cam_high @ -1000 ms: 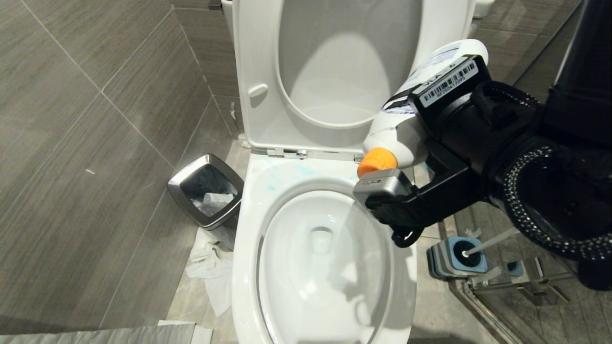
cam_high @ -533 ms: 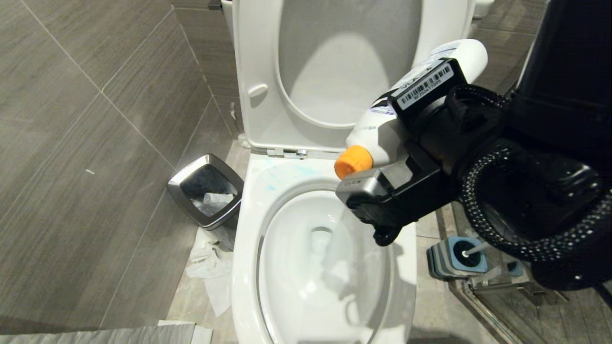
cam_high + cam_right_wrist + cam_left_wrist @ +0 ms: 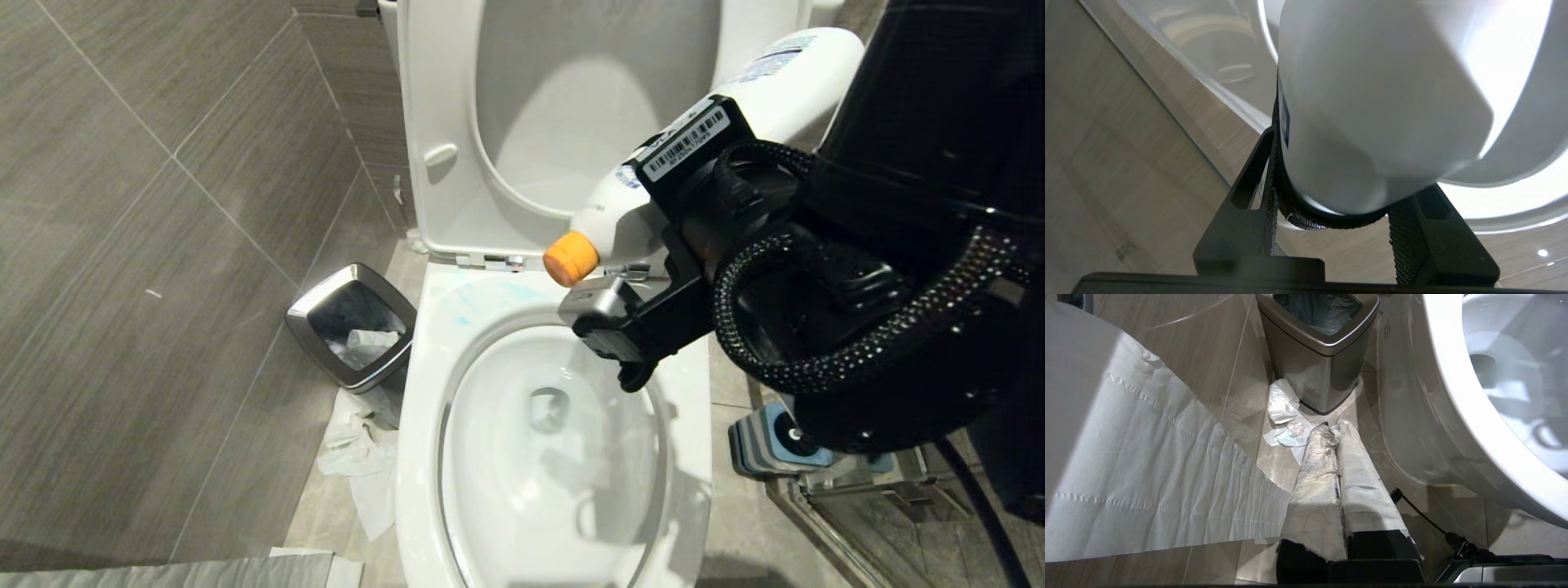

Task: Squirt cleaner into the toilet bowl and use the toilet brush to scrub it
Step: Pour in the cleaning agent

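Right gripper (image 3: pixel 653 237) has its jaws part-open, clamped round the cleaner (image 3: pixel 718 147) — bottle tilted, orange cap low, over the back rim of the toilet bowl (image 3: pixel 424 457), seat and lid up. Left gripper (image 3: pixel 1337 428), fingers wrapped in white, closed and empty, low beside the bowl nr the waste bin (image 3: pixel 353 327). Toilet brush holder (image 3: pixel 763 445) on the bowl's other side — grey tile floor, loose paper (image 3: pixel 359 465) by the bin.

Black right arm (image 3: pixel 898 245), braided cable, barcode sticker.
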Controlling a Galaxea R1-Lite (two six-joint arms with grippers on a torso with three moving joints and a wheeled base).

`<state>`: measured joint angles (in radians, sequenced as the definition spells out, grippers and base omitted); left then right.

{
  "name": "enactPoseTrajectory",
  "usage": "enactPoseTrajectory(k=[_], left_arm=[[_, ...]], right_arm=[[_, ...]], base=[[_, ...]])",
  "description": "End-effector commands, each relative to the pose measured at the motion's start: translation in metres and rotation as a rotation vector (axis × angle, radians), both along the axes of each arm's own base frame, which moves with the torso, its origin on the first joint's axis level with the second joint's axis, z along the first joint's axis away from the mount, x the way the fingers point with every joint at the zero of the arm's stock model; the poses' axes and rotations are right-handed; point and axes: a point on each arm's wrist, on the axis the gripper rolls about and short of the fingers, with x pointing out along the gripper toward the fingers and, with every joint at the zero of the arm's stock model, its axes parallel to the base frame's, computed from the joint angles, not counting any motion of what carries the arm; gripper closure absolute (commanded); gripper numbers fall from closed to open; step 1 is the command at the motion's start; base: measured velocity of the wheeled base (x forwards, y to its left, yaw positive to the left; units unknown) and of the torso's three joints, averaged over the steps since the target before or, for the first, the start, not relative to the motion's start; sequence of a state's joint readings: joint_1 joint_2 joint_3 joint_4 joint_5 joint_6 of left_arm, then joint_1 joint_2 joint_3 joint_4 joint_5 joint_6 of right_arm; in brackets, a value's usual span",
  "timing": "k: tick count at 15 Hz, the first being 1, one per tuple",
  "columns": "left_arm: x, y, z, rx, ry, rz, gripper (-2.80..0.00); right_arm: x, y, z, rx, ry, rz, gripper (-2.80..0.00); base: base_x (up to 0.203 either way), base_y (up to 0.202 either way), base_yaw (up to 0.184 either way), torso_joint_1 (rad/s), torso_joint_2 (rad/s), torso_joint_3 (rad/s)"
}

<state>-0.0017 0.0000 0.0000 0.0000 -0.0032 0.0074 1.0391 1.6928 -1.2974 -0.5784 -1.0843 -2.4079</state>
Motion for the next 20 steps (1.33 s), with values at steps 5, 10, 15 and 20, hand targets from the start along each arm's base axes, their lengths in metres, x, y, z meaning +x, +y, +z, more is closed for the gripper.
enactPoseTrajectory(k=[5,10,15,20], left_arm=[[0.0,0.0,0.0,0.0,0.002,0.0,0.0],[0.0,0.0,0.0,0.0,0.002,0.0,0.0],[0.0,0.0,0.0,0.0,0.002,0.0,0.0],[0.0,0.0,-0.001,0.0,0.003,0.0,0.0]], right_arm=[[0.023,-0.006,-0.008,-0.028,0.009,-0.072,0.0],[0.027,-0.004,-0.01,0.004,-0.01,-0.076,0.0],[0.024,-0.008,-0.005,0.021,-0.017,-0.075,0.0],[0.023,-0.01,-0.002,0.036,-0.025,-0.073,0.0]], base=[[0.0,0.0,0.0,0.0,0.0,0.0],[0.0,0.0,0.0,0.0,0.0,0.0],[0.0,0.0,0.0,0.0,0.0,0.0],[0.0,0.0,0.0,0.0,0.0,0.0]])
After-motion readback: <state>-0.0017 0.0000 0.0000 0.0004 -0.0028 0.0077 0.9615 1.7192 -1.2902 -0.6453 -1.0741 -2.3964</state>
